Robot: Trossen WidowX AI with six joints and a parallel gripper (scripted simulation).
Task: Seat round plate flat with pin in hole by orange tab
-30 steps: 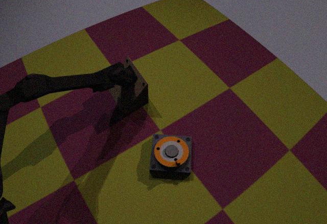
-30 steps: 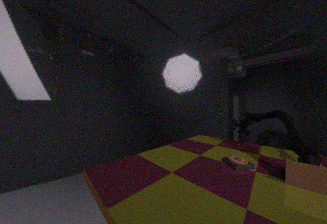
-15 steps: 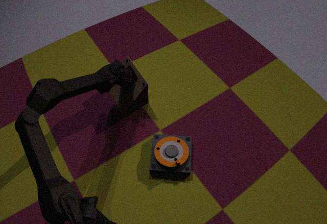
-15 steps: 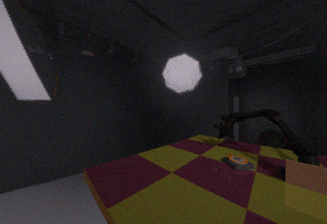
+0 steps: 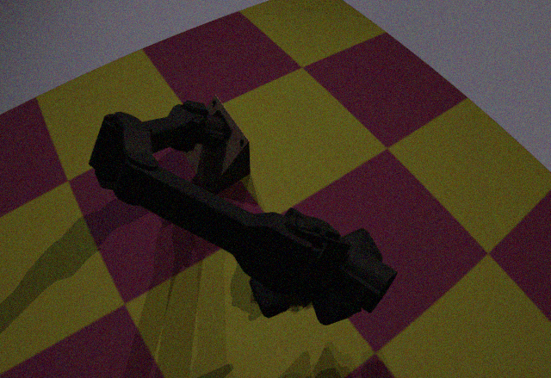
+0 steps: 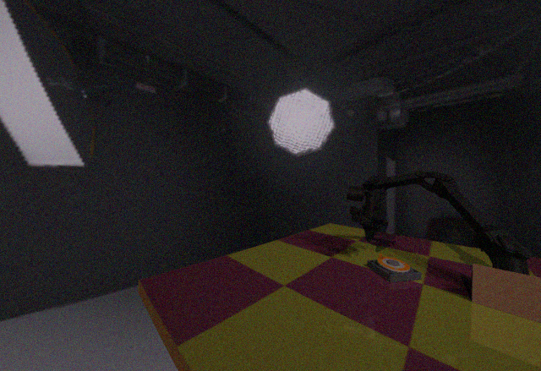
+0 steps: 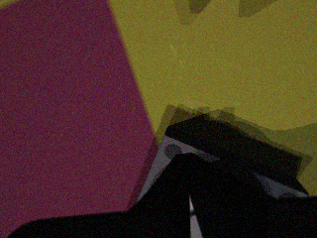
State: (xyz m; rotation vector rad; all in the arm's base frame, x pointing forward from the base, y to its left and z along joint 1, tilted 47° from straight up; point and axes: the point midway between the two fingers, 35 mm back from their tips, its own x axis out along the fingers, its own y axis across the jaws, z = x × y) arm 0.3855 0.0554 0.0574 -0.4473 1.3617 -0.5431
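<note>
In the wrist view the gripper [image 7: 190, 208] fills the lower edge, its two dark fingers pressed together with only a thin slit between them and nothing held. Just past the fingertips lies a corner of the grey base [image 7: 165, 161], with a dark block across it that cannot be made out clearly. Beyond that is the checkered table [image 7: 223, 59] in yellow and maroon squares.

The top view shows the arm [image 5: 213, 213] stretched across the middle of the table [image 5: 311, 115], its wrist end [image 5: 355, 271] hanging over the spot where the base would be, so plate and base are hidden from above.

The exterior view, from farthest off, shows the plate [image 6: 393, 264] with its orange ring sitting on the base [image 6: 395, 273] near the far side of the table [image 6: 305, 310]. The gripper [image 6: 368, 227] hangs just behind and above it, apparently not touching. Whether the plate is tilted is too small to tell.

The step in hand looks like the approach: closed fingers brought over the plate to use as a pusher. The next move calls for lowering the tips beside the orange tab, then nudging the plate around the post until the hole meets the pin, and drawing away.
</note>
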